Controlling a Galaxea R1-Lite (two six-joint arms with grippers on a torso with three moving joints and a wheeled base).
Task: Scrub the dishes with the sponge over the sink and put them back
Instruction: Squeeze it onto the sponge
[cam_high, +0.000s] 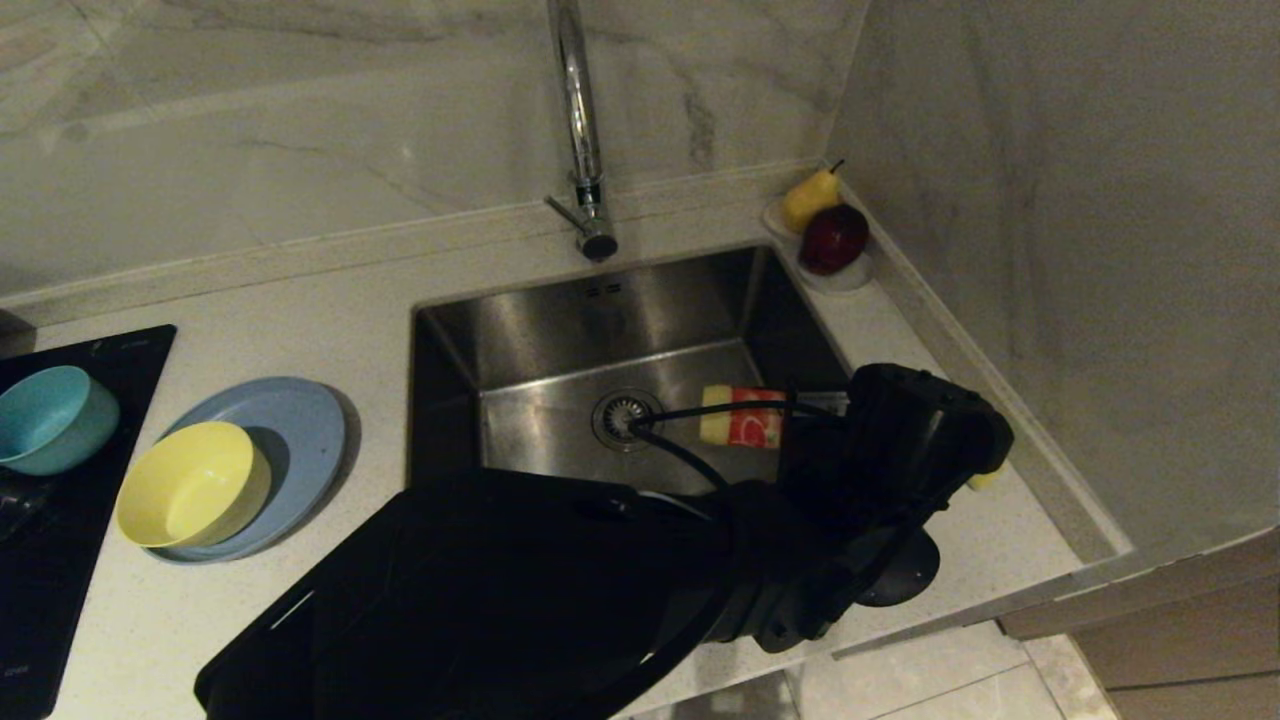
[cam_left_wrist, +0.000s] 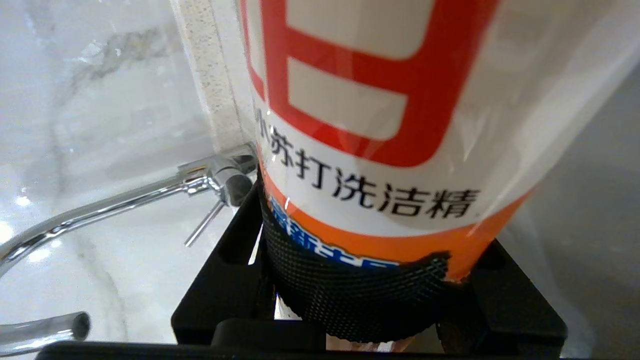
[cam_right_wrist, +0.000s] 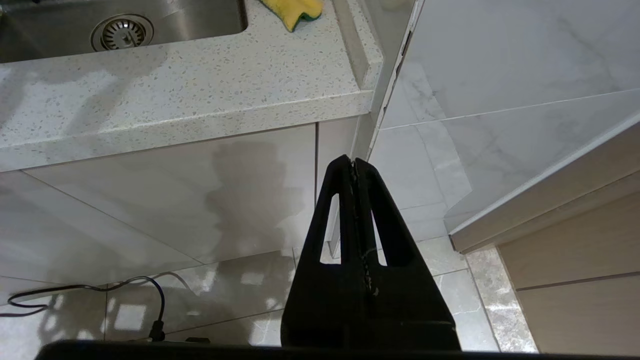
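1. The sink takes up the middle of the counter, with the tap behind it and nothing yet being washed in it.
2. The dishes wait on the robot's left: a plate with the yellow bowl sitting on it, and the blue bowl further left on the black hob.
3. The left arm reaches across the near right part of the sink, and the left gripper is clamped round a bottle of washing-up liquid, which lies roughly level over the basin near the drain.
4. The step in hand looks like dosing soap, before any scrubbing.
5. Next, I judge, the bottle must be tipped or set down, then the sponge fetched.
6. The sponge lies on the counter right of the sink, untouched.
7. The right gripper hangs low beside the cabinet front, fingers pressed together, empty.
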